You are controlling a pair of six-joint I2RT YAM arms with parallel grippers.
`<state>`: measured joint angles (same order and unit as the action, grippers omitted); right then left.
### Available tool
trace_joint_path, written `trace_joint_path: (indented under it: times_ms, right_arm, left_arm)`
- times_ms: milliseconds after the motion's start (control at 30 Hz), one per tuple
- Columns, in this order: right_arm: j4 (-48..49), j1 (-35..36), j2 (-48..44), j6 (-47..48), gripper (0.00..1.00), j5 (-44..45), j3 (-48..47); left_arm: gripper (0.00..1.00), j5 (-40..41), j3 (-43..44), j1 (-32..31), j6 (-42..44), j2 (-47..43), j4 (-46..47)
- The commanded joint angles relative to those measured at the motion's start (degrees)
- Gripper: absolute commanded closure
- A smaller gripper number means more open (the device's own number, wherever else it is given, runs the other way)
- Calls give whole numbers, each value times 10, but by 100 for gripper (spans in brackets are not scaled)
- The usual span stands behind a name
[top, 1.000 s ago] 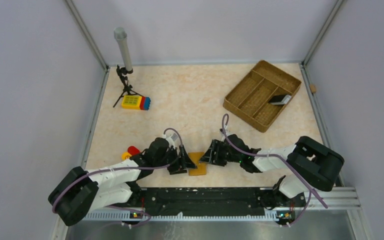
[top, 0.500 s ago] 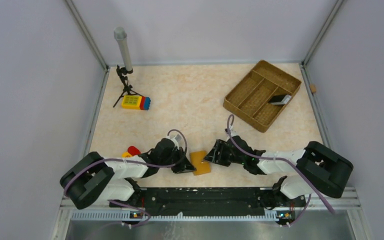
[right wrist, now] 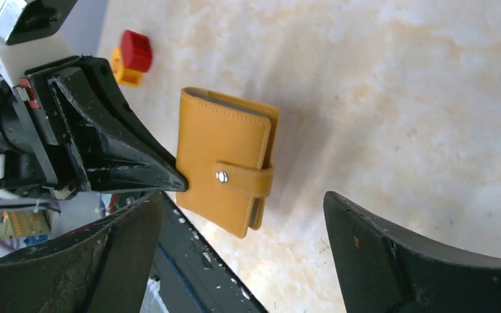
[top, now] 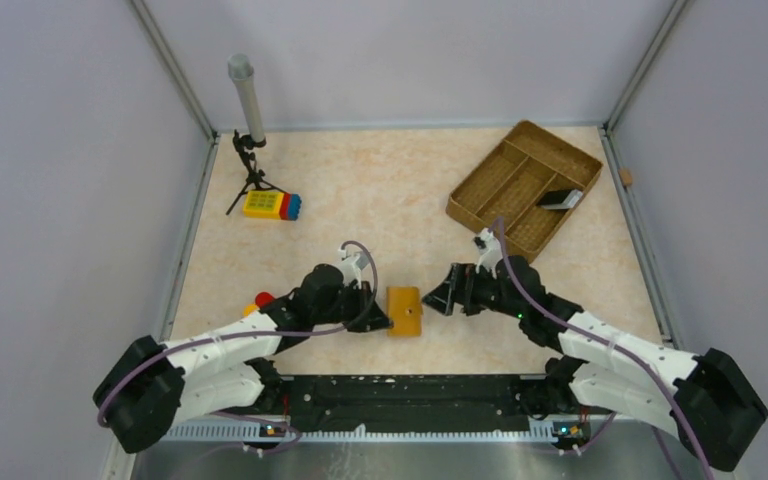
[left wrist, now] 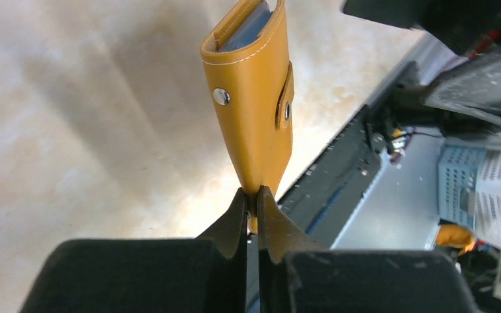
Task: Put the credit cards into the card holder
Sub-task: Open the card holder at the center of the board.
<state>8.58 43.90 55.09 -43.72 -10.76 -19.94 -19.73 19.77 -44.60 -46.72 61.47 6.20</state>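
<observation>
Lower middle of the top view, the left gripper (top: 384,322) pinches the folded wallet (top: 404,311) by its left edge, the wide-open right gripper (top: 440,300) just right of it, apart.

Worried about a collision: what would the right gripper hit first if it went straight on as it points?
The open right gripper would likely first meet the card holder, pinched by the left gripper; depth is uncertain.

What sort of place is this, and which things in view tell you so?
Probably a robotics lab test cell: two arms bolted to a rail, a table boxed in by plain grey panels, and odd props such as a toy block and a woven tray.
</observation>
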Motion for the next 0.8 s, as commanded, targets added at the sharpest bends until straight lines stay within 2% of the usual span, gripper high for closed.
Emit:
trace_joint_path:
  times_ms: [0, 133, 267, 433, 533, 600, 733, 767]
  right_arm:
    - [-32, -24, -52, 103, 7, -133, -57]
    - [-45, -24, -51, 128, 7, -181, -84]
    - [-59, -25, -45, 135, 6, -162, -94]
    - [-39, -25, -21, 123, 6, -184, -98]
    - [-11, -25, -14, 109, 11, -214, -98]
    - [15, -25, -12, 93, 24, -238, -97]
    - [57, -25, -8, 64, 77, -287, -95]
    - [60, -25, -8, 61, 89, -290, -96]
  left_arm:
    - [100, -79, 48, 0, 92, -56, -36]
    - [100, -134, 54, 0, 98, -91, -31]
    - [100, -177, 55, -1, 95, -123, -22]
    - [100, -228, 64, -2, 94, -129, -22]
    - [100, -236, 69, -5, 99, -127, -27]
    - [100, -235, 75, -5, 103, -127, -33]
    - [99, -225, 88, -5, 102, -126, -33]
    - [88, -219, 89, -5, 99, -128, -29]
